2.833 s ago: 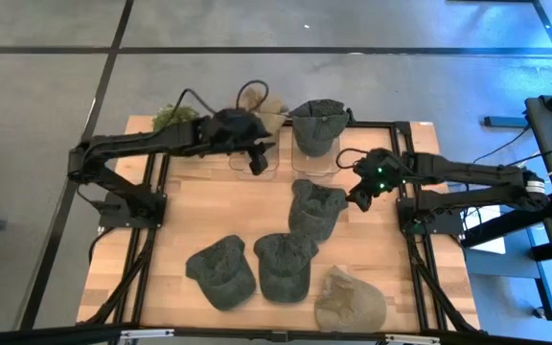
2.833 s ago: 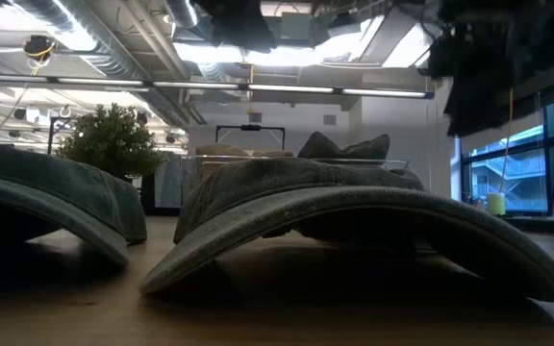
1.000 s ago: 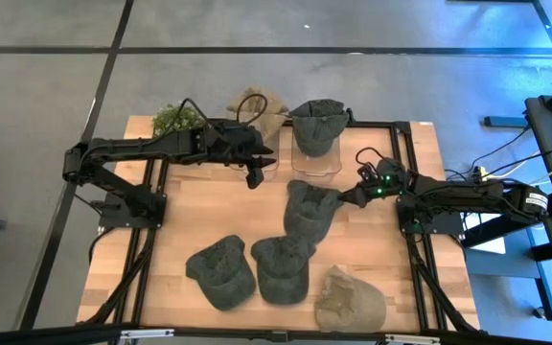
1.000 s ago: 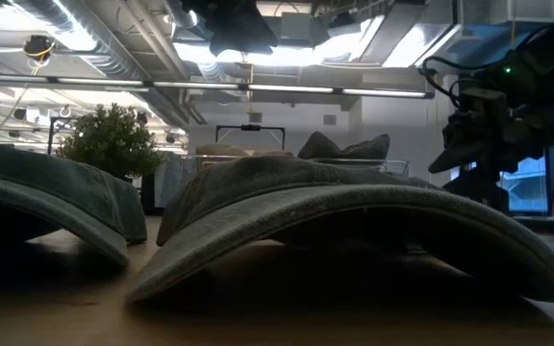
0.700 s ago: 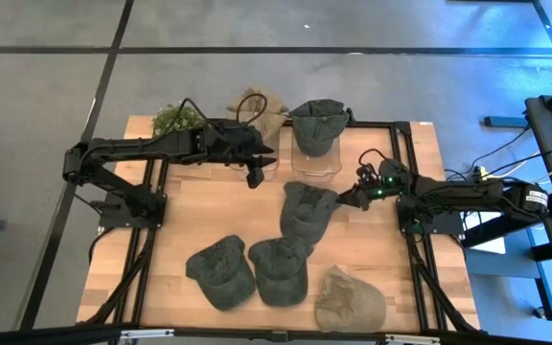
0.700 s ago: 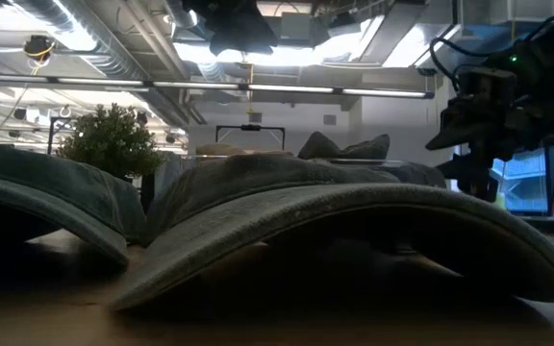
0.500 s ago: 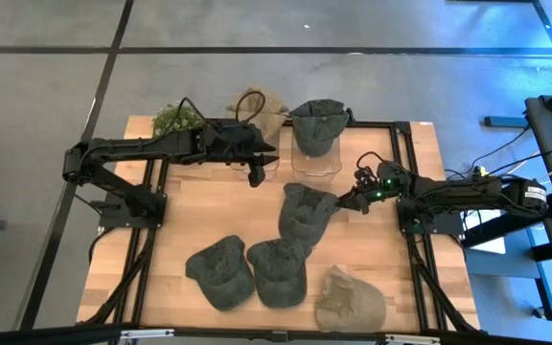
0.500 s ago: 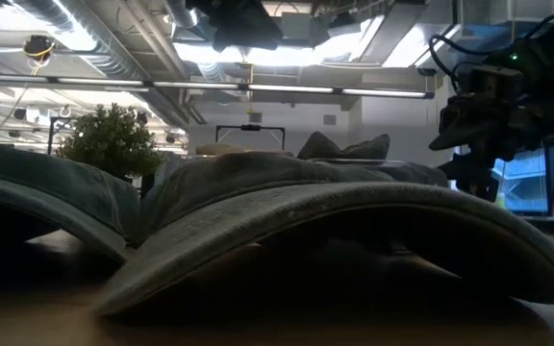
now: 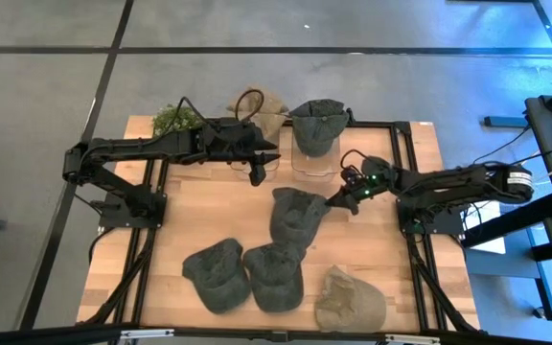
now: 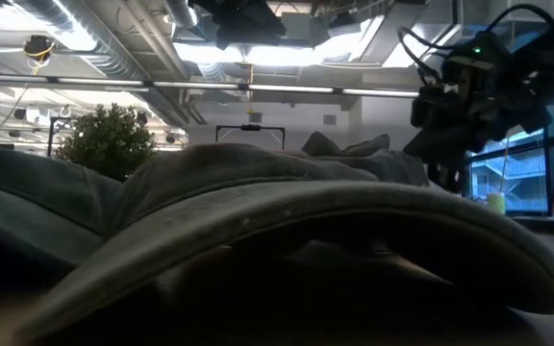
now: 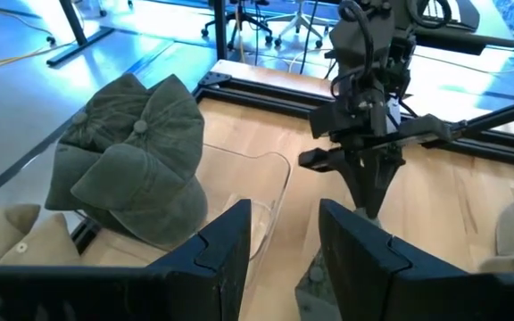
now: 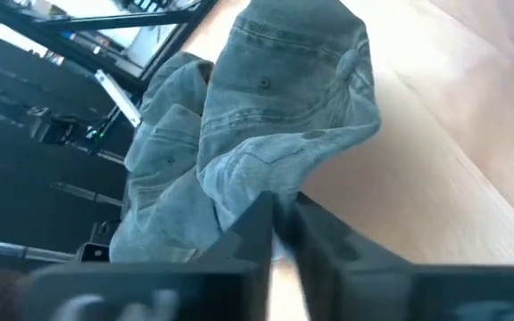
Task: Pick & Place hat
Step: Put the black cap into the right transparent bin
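A grey-green hat (image 9: 295, 216) lies bunched on the wooden table's middle. My right gripper (image 9: 336, 199) reaches in low from the right and is shut at the hat's right edge; the right wrist view shows the hat (image 12: 284, 98) just beyond the fingers. Two more grey-green hats (image 9: 214, 276) (image 9: 274, 276) and a tan one (image 9: 350, 299) lie near the front edge. Another green hat (image 9: 316, 125) rests over a clear bin (image 9: 314, 161) at the back. My left gripper (image 11: 284, 259) hovers open above a second clear bin (image 11: 257, 192), touching nothing. My right gripper pinches a bunched fold at the hat's right edge (image 12: 239, 201) between its two fingers. It comes slanting down from the table's right side. The fingers (image 12: 261, 227) hide how much cloth lies between them. The hat's far part rests on the table.
A tan hat (image 9: 262, 103) and a small green plant (image 9: 172, 117) sit at the far edge. A black frame rail (image 9: 405, 192) runs along the table's sides. In the low view a hat's brim (image 10: 306, 240) fills the foreground.
My right gripper has moved toward the table's left, low over the wood, and the hat has slid left with it and bunched up. The two grey-green hats near the front have been nudged slightly left.
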`<state>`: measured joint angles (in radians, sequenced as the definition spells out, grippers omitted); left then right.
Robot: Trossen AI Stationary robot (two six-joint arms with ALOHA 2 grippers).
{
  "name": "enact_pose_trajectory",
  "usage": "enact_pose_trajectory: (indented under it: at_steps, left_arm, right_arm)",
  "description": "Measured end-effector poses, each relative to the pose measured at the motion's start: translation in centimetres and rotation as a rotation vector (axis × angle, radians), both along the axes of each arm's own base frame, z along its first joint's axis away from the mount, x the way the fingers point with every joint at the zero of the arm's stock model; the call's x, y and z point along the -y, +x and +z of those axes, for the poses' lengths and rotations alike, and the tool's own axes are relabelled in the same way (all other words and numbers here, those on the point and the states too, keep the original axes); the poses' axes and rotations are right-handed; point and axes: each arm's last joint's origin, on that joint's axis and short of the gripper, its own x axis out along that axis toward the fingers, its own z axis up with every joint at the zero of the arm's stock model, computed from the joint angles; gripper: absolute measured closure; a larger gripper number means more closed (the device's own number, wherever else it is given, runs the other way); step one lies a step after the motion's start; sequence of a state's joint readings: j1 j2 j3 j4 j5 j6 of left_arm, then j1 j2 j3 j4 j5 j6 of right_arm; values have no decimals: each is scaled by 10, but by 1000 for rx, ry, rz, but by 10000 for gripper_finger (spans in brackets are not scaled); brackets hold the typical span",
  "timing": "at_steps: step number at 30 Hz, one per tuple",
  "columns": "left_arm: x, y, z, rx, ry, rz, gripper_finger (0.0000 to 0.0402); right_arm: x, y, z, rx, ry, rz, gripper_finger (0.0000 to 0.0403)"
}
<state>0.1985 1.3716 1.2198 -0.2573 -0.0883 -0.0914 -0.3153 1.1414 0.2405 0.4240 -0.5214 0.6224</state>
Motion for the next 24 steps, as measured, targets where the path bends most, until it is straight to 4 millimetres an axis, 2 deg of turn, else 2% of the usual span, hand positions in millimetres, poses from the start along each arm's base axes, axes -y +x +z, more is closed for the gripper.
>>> enact_pose_trajectory:
  at_steps: [2, 8, 12, 17, 21, 24]
  left_arm:
    - [0, 0, 0, 0, 0, 0, 272]
    - [1, -1, -3, -36, -9, -4, 272]
    - [1, -4, -9, -96, -20, -1, 272]
    - [5, -8, -9, -124, -52, -46, 272]
    - [12, -18, 3, -88, -15, -75, 272]
    - [13, -27, 13, -56, 18, -46, 272]
  right_arm:
    - [1, 4, 5, 20, -7, 23, 390]
    - [5, 23, 40, 138, -5, 100, 397]
    - [9, 39, 75, 223, -69, 145, 399]
    - [13, 52, 123, 215, -190, 215, 400]
    - [15, 52, 168, 172, -326, 267, 401]
    - [18, 44, 199, 121, -448, 254, 401]
